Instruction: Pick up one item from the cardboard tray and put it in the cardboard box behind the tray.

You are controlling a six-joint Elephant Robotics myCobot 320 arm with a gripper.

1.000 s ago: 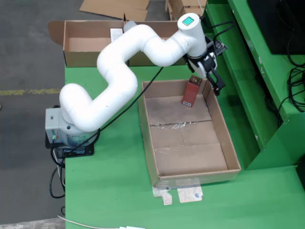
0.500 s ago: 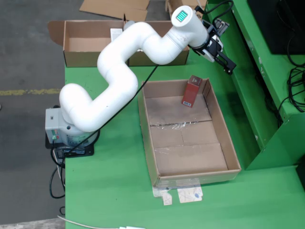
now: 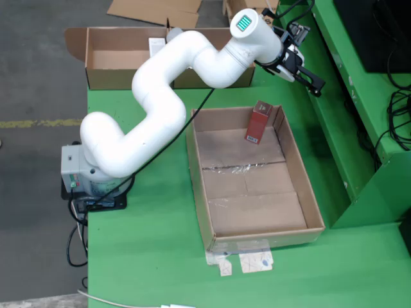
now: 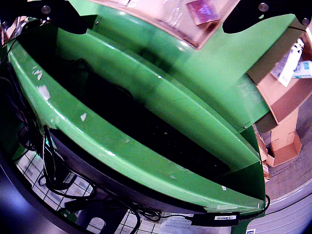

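Overhead view: my white jointed arm (image 3: pixel 160 102) rises from its grey base (image 3: pixel 80 170) at the left edge of the green table (image 3: pixel 148 256) and reaches to the far right, where my black gripper (image 3: pixel 307 76) hangs in the air above the green surface, just past the far right corner of the large open cardboard tray (image 3: pixel 250 176) and to the right of the shallow cardboard box (image 3: pixel 122 54) that stands behind the tray. My fingers hold nothing; from the overhead view I cannot tell clearly how far apart they stand. In the gripper-mounted view the two dark fingertips (image 4: pixel 63 17) appear at the upper left and upper right corners of the frame, well apart, with the green table, a raised green shelf edge (image 4: pixel 146 107) and a corner of the tray with the red carton seen between them, so the jaws stand spread and empty. The small dark red rectangular carton (image 3: pixel 258 122) is upright, slightly tilted, at the far end of the tray, leaning near its far right wall, apart from my gripper; in the gripper-mounted view it shows as a reddish patch (image 4: pixel 202 9) at the top edge. The rest of the tray floor is bare cardboard with strips of clear tape across it. The cardboard box behind the tray holds a small white item (image 3: pixel 157 46) near its middle divider. Black cables (image 3: pixel 398 119) hang at the far right.
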